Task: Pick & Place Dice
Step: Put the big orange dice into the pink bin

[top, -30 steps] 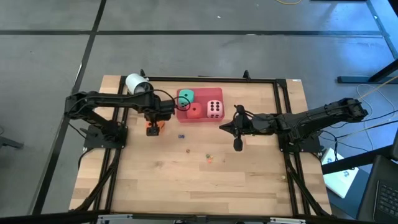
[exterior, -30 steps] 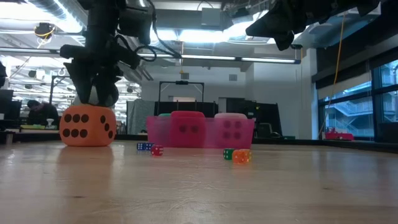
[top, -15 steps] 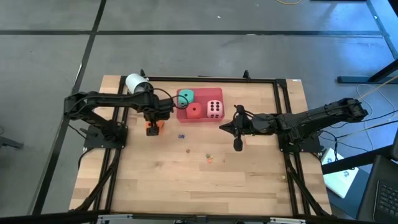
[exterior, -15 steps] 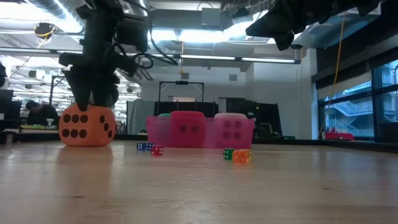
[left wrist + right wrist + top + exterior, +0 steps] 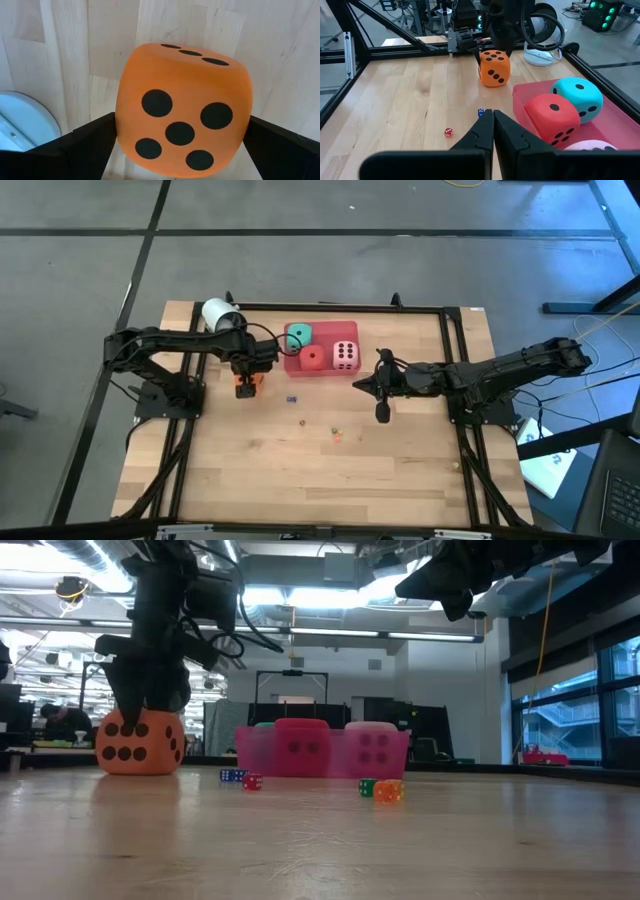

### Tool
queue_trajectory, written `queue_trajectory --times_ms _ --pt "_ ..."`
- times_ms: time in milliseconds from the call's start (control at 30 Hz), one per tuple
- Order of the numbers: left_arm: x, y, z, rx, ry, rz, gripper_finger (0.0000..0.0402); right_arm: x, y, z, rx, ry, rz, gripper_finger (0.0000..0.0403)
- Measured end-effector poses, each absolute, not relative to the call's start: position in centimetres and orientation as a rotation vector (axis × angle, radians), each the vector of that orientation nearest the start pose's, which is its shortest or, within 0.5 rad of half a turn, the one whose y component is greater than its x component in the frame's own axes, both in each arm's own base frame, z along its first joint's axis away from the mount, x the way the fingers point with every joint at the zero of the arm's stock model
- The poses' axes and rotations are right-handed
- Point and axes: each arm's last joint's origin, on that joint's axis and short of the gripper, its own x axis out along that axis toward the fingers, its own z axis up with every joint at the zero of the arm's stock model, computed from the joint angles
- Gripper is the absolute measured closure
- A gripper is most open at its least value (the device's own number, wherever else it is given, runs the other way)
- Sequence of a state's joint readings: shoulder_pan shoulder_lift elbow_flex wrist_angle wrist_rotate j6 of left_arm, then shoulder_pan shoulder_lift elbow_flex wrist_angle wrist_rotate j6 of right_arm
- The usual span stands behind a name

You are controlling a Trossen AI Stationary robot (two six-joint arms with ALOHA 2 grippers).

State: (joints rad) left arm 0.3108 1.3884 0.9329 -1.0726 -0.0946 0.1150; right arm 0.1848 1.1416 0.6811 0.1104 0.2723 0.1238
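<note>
Even, bright overhead light covers the counter point(image 5: 300, 470) in the high view, with only soft, short shadows under the arms. In the low view, ceiling strip lights point(image 5: 330, 632) glare at about 12 o'clock, daylight enters through windows point(image 5: 570, 705) at 3 o'clock, and the arms read as dark silhouettes. The near wood is slightly blurred. The orange die point(image 5: 182, 110) is sharp in the left wrist view.

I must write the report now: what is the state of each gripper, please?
Left gripper: open, one finger on each side of the orange die, not closed on it.
Right gripper: shut, holding nothing.
</note>
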Motion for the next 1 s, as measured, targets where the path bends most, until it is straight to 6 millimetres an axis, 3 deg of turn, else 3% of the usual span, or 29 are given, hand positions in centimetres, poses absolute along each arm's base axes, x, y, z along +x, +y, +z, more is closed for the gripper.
queue_trajectory --times_ms 200,533,767,1000 --pt "21.2 7.1 21.3 -0.076 1.538 0.231 0.0008 24.3 3.7 25.6 0.047 0.335 -0.109 0.0392" --pt "21.2 7.1 21.3 -0.081 1.534 0.225 0.0083 24.3 3.8 25.6 0.050 0.335 -0.109 0.0392" --pt "21.1 7.0 21.5 -0.081 1.523 0.228 0.0095 24.3 3.8 25.6 0.050 0.335 -0.109 0.0392" --pt "21.9 7.3 24.3 -0.065 1.448 0.247 0.0097 24.3 3.8 25.6 0.050 0.335 -0.109 0.0392"
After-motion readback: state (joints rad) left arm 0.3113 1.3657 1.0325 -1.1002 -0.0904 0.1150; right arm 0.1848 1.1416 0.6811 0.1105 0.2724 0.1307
